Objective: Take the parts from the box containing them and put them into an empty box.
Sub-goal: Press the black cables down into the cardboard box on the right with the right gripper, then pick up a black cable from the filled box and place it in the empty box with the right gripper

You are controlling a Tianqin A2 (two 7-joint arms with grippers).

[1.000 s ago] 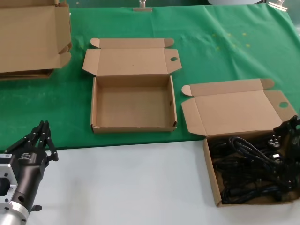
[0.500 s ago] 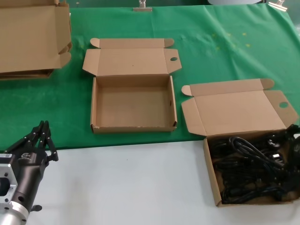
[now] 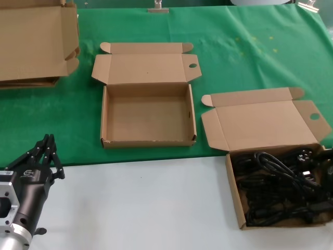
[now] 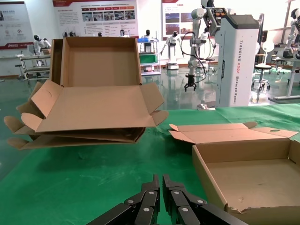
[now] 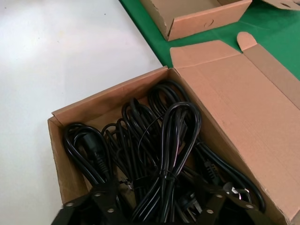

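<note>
Black and shiny, the right gripper (image 5: 159,208) hangs low over the box containing them (image 5: 70,173), and its two fingers (image 5: 105,199) stand wide apart with one coiled bundle between them. They are not squeezing anything. In the head view only a small dark bit of this gripper (image 3: 329,159) peeks in at the right edge, right by the box (image 3: 235,198).

The parts (image 5: 164,154) are thin black cables, smooth and a little glossy. They are wound into long loose loops, and one bundle has a thin tie around its middle. A plug (image 3: 303,156) shows near the far right corner of the box. The cables fill most of the box floor.

That box is brown cardboard, shallow, with wavy ridges showing in its cut edges. Its lid (image 3: 260,125) lies flat and open behind it, with a round ear tab at each end and a round hole (image 3: 314,116) in one side flap. The front of the box sits on the white table (image 3: 140,208) and the lid lies on the green cloth (image 3: 239,57).

The empty box (image 3: 148,112) looks just the same. It sits on the green cloth, to the left of the full box and farther back, with its lid open too.

The left gripper (image 3: 44,156) rests over the white table at the near left, with its black fingers (image 4: 147,204) pressed together.

A stack of bigger folded cartons (image 3: 34,44) lies at the far left.
</note>
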